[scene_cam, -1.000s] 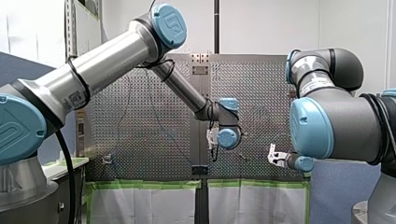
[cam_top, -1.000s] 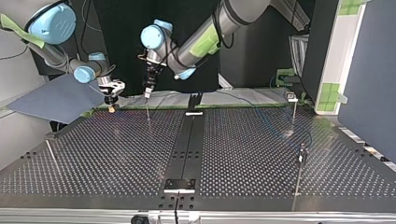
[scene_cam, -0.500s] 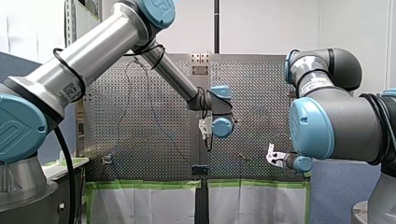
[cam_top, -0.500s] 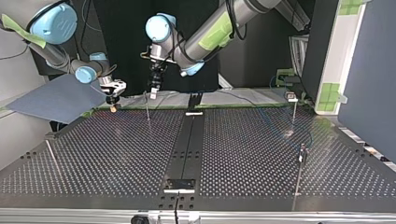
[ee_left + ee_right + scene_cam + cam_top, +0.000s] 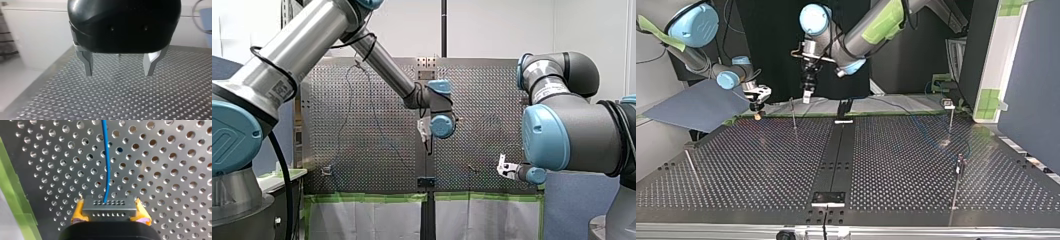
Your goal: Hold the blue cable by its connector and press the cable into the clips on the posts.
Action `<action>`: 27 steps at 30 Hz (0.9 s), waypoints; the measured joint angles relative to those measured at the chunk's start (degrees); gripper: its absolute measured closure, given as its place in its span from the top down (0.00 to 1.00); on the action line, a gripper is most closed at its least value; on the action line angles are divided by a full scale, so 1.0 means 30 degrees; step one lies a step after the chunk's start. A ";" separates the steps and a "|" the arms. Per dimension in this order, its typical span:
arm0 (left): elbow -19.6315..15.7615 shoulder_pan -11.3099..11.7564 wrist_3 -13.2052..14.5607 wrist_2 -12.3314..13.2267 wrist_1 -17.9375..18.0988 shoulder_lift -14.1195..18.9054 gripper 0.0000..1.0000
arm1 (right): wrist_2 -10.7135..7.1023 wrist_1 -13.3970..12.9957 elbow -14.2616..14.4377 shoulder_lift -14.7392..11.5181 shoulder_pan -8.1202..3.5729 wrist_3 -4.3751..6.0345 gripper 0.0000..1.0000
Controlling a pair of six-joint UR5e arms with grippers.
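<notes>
The right claw [image 5: 110,214] is clamping the grey connector [image 5: 110,207] between its yellow pads [image 5: 78,213], gripping it by its two short ends. The blue cable [image 5: 107,160] is leaving the connector's front face and running straight ahead over the perforated surface [image 5: 162,170]. Gripping the rigid connector is probably giving a firm hold while leaving the flexible length free to be laid into clips. In the top view this claw [image 5: 756,107] is hanging low near the surface's corner on the arms' side, at that view's left.

The left claw [image 5: 119,72] is standing released and empty, its metal fingers [image 5: 88,63] spread wide. In the top view it [image 5: 807,95] is hanging high above the surface's arm-side edge, just beside the thin post [image 5: 793,114], seemingly keeping clear of the cable.

Three more posts [image 5: 951,120] [image 5: 956,192] [image 5: 691,167] are standing near the other corners. Their clips are showing too small to judge. The cable's far end is cut off in the right wrist view, and its course across the surface cannot be traced in the top view.
</notes>
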 joint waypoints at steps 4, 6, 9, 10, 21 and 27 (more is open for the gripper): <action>-0.0804 0.0030 -0.0097 0.0003 0.0053 0.0804 0.98 | 0.0052 0.0016 0.0004 0.0001 0.0000 -0.0019 0.00; -0.1162 0.0027 -0.0059 0.0005 0.0018 0.1163 0.98 | 0.0056 0.0026 0.0007 0.0000 0.0000 -0.0022 0.00; -0.1754 -0.0007 0.0005 0.0022 0.0033 0.1756 0.98 | 0.0053 0.0033 -0.0001 0.0000 0.0001 -0.0024 0.00; -0.1985 -0.0028 0.0033 0.0026 0.0058 0.1985 0.98 | 0.0057 0.0034 0.0003 0.0001 0.0004 -0.0024 0.00; -0.4102 -0.0074 0.0056 0.0040 -0.0226 0.4106 0.98 | 0.0022 0.0038 0.0007 0.0000 0.0011 -0.0025 0.00; -0.5247 -0.0039 0.0118 0.0065 -0.0398 0.5250 0.98 | 0.0015 0.0032 0.0004 0.0001 0.0024 -0.0030 0.00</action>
